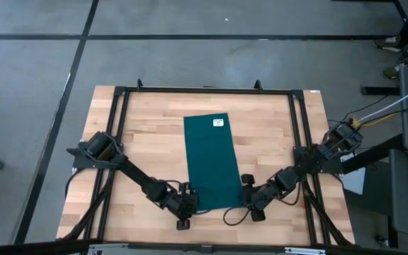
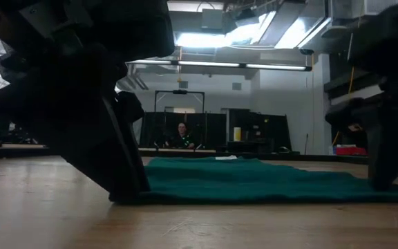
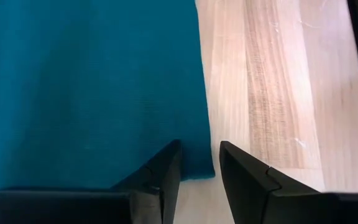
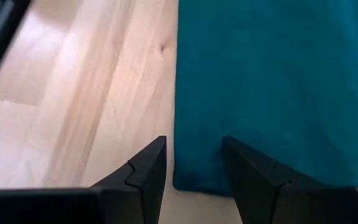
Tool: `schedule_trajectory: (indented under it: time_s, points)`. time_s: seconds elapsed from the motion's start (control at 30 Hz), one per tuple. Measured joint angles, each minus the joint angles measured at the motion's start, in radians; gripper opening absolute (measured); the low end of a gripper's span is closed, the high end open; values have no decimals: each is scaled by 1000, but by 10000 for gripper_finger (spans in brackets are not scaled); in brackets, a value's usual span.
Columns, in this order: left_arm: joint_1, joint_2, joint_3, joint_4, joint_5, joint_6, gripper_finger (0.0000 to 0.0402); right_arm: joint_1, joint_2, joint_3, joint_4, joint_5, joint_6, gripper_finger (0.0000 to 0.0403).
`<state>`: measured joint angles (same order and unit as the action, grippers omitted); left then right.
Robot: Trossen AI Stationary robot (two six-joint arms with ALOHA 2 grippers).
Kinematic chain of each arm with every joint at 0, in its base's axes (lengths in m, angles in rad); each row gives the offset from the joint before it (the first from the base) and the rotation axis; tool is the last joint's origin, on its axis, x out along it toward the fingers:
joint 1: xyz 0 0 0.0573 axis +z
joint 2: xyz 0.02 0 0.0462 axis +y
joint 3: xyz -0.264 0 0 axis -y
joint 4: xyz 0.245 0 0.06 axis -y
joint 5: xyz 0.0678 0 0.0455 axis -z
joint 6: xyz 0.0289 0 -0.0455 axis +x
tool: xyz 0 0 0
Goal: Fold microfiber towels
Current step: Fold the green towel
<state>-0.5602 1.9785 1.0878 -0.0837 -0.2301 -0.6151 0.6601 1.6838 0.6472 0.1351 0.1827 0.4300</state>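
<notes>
The dark teal towel (image 1: 211, 159) lies flat on the wooden table as a long strip running from near to far. Its white label (image 1: 218, 122) is at the far end. My left gripper (image 1: 189, 206) is down at the towel's near left corner (image 3: 205, 169). It is open, with one finger over the cloth and one over bare wood. My right gripper (image 1: 245, 200) is down at the near right corner (image 4: 183, 179), also open, and stands astride that corner's near edge. In the low view both grippers (image 2: 126, 188) (image 2: 382, 181) reach table height. My left gripper stands astride the towel's near left corner (image 3: 205, 169), fingers pointing down from above. I cannot tell whether the fingers touch the cloth. My right gripper stands the same way astride the near right corner (image 4: 183, 179). I cannot tell whether it touches the cloth.
A black metal frame (image 1: 204, 91) runs round the tabletop, with rails on the left and right sides. Bare wood (image 1: 147, 142) lies on both sides of the towel. A person (image 2: 182, 135) sits far off in the room behind the table.
</notes>
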Motion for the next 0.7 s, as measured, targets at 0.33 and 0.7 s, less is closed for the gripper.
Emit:
schedule_trajectory:
  time_s: [0.33,0.7]
  points:
    - [-1,0,0,1,-2,-35,107,0,56,3,83,2,10,149]
    - [-9,1,-1,-2,-33,-100,90,2,59,3,99,-14,0,11]
